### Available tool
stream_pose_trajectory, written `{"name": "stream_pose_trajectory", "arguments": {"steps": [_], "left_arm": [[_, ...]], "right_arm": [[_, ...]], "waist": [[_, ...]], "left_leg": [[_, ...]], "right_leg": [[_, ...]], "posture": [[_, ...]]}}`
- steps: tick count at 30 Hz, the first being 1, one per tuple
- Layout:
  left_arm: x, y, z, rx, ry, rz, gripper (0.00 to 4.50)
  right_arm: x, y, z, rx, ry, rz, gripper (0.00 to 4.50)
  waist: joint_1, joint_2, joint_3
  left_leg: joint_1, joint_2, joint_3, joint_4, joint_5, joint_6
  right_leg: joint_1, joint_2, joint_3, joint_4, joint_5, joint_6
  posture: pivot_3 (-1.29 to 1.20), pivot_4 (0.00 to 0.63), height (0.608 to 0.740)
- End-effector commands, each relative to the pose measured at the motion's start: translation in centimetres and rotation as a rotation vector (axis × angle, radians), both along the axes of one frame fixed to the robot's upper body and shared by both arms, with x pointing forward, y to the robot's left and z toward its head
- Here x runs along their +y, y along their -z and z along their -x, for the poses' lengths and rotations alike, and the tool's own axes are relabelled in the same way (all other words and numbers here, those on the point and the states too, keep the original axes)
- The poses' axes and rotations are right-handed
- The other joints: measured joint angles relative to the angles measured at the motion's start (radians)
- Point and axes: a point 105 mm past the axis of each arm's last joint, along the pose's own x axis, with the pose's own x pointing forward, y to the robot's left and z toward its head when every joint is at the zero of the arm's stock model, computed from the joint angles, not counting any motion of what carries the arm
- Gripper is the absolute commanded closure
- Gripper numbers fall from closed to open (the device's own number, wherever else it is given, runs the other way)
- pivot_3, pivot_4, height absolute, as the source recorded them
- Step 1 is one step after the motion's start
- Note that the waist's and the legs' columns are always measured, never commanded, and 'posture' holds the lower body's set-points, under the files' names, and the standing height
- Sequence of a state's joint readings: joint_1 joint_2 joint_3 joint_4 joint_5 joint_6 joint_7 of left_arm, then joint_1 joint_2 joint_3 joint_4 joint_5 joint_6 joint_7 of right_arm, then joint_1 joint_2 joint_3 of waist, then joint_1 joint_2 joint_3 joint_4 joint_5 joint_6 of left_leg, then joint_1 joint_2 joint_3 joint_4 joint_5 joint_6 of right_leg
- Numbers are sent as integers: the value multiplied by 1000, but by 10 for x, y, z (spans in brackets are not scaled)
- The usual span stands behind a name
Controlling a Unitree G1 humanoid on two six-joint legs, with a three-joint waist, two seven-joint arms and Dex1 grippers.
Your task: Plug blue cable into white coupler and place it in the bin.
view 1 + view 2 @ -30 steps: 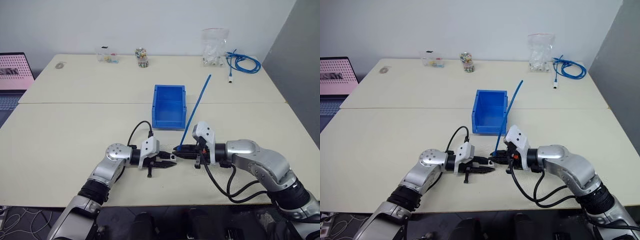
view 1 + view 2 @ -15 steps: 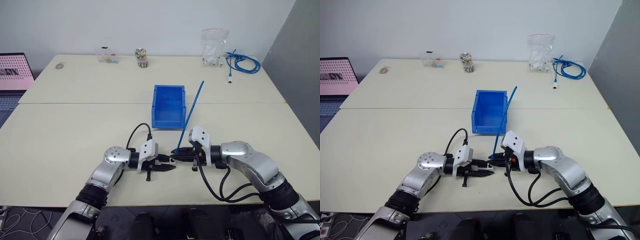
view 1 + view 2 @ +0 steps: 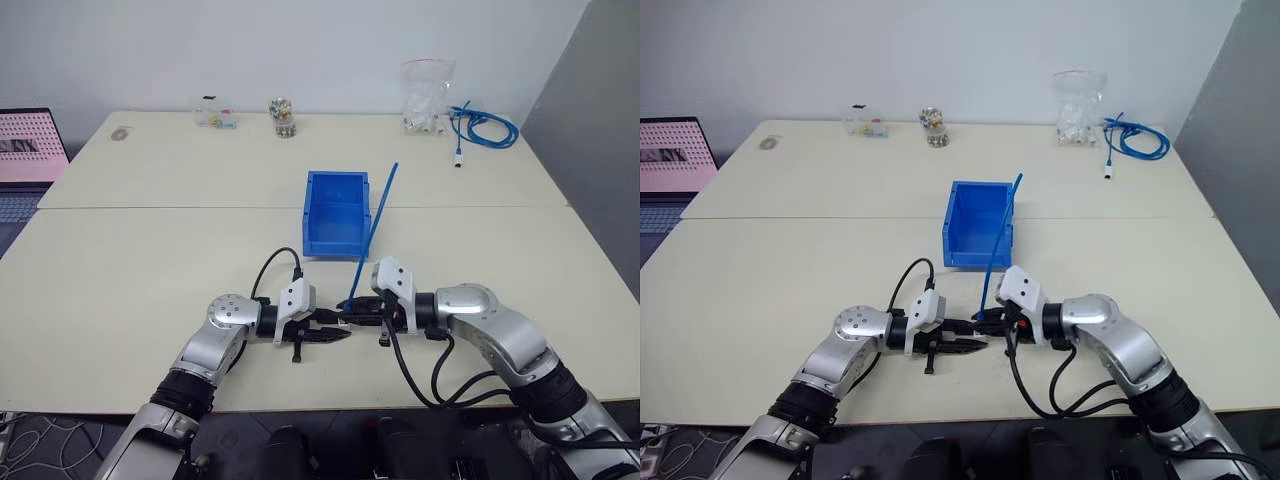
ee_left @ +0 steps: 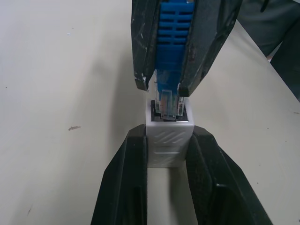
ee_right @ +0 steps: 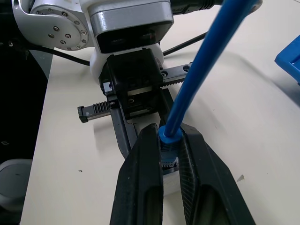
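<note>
Plug tip inside white coupler [image 4: 168, 140] hidden.

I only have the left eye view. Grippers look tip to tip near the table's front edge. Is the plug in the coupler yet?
Observer: Partly. In the left wrist view the clear plug tip of the thin blue cable sits in the dark opening of the small white boxy coupler, most of the plug outside.
Operator: Who holds what?
Observer: The left gripper is shut on the coupler's sides; the right gripper is shut on the plug's blue ribbed boot.
Operator: Cable clear of the bin?
Observer: It rises from the right gripper and crosses in front of the open blue plastic bin; I cannot tell whether they touch.
</note>
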State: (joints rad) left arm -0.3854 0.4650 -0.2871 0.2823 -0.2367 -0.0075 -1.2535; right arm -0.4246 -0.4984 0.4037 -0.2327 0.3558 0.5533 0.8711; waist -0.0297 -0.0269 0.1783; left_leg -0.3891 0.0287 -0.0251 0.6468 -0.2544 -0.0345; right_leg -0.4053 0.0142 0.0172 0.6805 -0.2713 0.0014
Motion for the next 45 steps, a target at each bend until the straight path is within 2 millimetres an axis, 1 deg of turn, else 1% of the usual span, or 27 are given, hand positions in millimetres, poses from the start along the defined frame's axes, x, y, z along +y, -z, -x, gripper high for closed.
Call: {"name": "stream_pose_trajectory", "arguments": {"steps": [1,5,9,12,14,17,21,23,28,31,34,35,36,37,38,39,41,43,45], "left_arm": [[1,3,4,9,-2,-14,3716],[1,3,7,12,4,-14,3716],[1,3,7,2,11,-25,3716],[1,2,8,2,16,-28,3716],[1,2,7,0,13,-28,3716],[1,2,6,-3,7,-26,3716],[1,1,6,-6,4,-24,3716],[1,1,7,-7,3,-24,3716],[4,1,8,-9,-4,-25,3716],[3,0,8,-14,-7,-22,3716],[2,-1,7,-24,-14,-20,3716],[3,-3,5,-31,-23,-13,3716],[3,-5,3,-29,-33,-6,3367],[6,-12,2,-35,-53,13,3008],[7,-18,1,-39,-65,26,2831],[8,-31,-1,-47,-107,72,2577],[8,-53,0,-46,-166,146,2150],[17,-82,12,-59,-242,212,1700],[32,-98,17,-76,-378,255,1260]], "right_arm": [[-3,18,5,37,-21,55,4323],[-4,23,4,12,-58,87,4323],[-11,30,-2,-66,-128,185,4323],[-16,31,-6,-112,-202,248,4323],[-16,31,-8,-122,-228,260,4323],[-11,30,-10,-105,-248,250,4323],[-4,28,-8,-14,-247,203,4323],[-7,34,-5,21,-249,211,4323],[-14,57,8,133,-236,226,4323],[-18,69,8,141,-201,238,4323],[-19,69,3,116,-161,225,4323],[-19,66,0,104,-139,209,4323],[-18,60,-5,90,-115,189,4323],[-16,45,-13,71,-67,136,4323],[-15,35,-18,59,-34,99,4323],[-15,19,-22,43,-3,48,4323],[-16,-4,-26,30,35,-18,4323],[-18,-46,-33,85,75,-146,4323],[-14,-86,-49,166,128,-282,4323]], "waist": [[0,0,0],[0,0,-1],[-1,0,-1],[-1,0,-1],[0,0,-1],[0,0,-1],[0,0,-1],[0,0,-1],[0,0,-3],[0,-1,-8],[-1,-1,-11],[-1,-1,-11],[-1,0,-11],[-1,0,-12],[-1,0,-11],[-1,0,-11],[0,0,-11],[-1,-1,-7],[-10,1,-3]], "left_leg": [[0,0,0,0,0,0],[0,0,0,0,0,0],[1,0,1,0,0,0],[3,0,1,-1,0,0],[3,0,1,-1,0,0],[3,0,1,-1,0,0],[3,0,1,0,0,0],[4,1,1,0,0,0],[4,1,0,-1,0,0],[4,1,0,-1,0,0],[5,0,1,-1,0,0],[5,0,1,-1,0,0],[6,0,1,-1,0,0],[6,0,1,-1,0,0],[6,0,1,-1,0,0],[6,1,1,-1,0,0],[6,3,-1,-1,0,0],[4,4,-1,0,0,0],[3,7,-2,-1,0,0]], "right_leg": [[0,0,0,0,0,0],[0,0,1,0,0,0],[0,0,1,0,0,0],[1,0,1,0,0,0],[1,1,0,0,0,0],[2,1,1,0,0,0],[2,0,1,1,0,0],[2,0,1,1,0,-1],[2,0,1,1,0,-1],[2,0,2,0,0,-1],[2,0,2,0,0,-1],[3,0,2,0,0,-1],[3,0,2,0,0,-1],[3,0,2,0,0,-1],[3,0,2,1,0,-1],[3,0,1,1,0,-1],[3,0,1,2,0,-2],[2,-1,1,2,0,-2],[0,-3,4,3,0,-2]], "posture": [[0,150,740],[0,150,740],[0,150,740],[0,150,740],[0,150,740],[0,150,740],[0,150,740],[0,150,740],[0,150,740],[0,150,740],[0,150,740],[0,150,740],[0,150,740],[0,150,740],[0,150,740],[0,150,740],[0,150,740],[0,150,740],[0,150,740]]}}
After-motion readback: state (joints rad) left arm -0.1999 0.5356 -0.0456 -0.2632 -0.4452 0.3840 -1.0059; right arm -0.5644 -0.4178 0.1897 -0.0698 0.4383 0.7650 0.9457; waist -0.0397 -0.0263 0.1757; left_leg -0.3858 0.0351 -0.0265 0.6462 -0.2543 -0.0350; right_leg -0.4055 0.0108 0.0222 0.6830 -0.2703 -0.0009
